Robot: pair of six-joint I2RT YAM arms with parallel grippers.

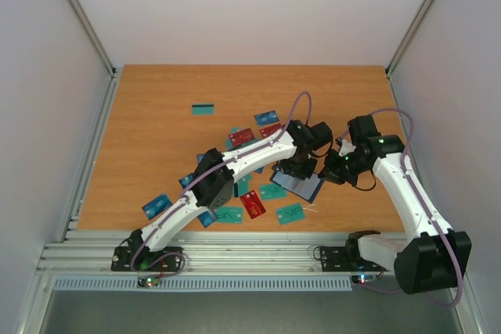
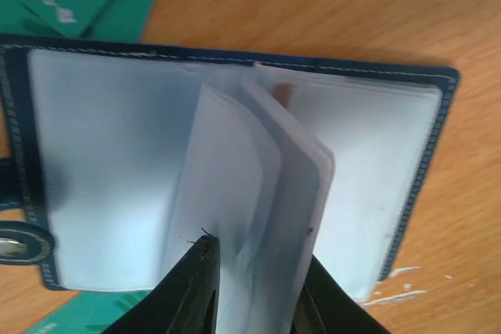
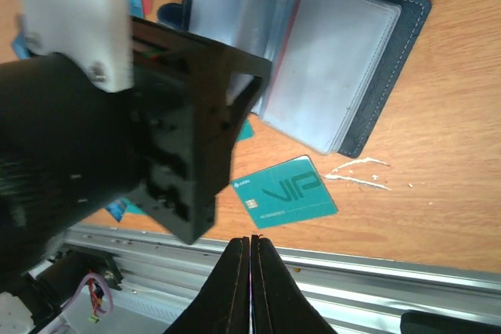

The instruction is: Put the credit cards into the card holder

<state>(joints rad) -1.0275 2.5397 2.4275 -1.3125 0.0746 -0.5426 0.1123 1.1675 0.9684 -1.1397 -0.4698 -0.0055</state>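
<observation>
Gently Does It: Spreading a Pocket for the Next Card

Right of centre on the wooden surface (image 1: pixel 156 146), the card holder (image 1: pixel 298 186) lies open and flat. The credit cards (image 1: pixel 253 204) are scattered to its left and on its near side. The left tool (image 2: pixel 261 260) reaches down over it with its fingers narrowly apart. Two of the clear sleeves (image 2: pixel 258 162) stand up between them, and I cannot tell whether the fingers pinch those leaves or merely bracket them. The right tool (image 3: pixel 250 240) hovers to the right of the holder, jaws pressed together and empty. A teal card (image 3: pixel 286 193) lies just near of the holder.

The step in hand looks like opening a pocket. Doing it well means lifting one leaf only, keeping the cover flat on the wood, and leaving the pocket mouth gaping and unobstructed.

The sleeves are thin, cloudy, floppy plastic that bows into soft curves. The cover is dark navy with pale stitching, stiffer, and rounded at the corners. The cards are rigid, slick and very thin, lying flush on the wood, so they are likely hard to lift off it. One sleeve may already hold a reddish card, though the haze makes that uncertain.
</observation>
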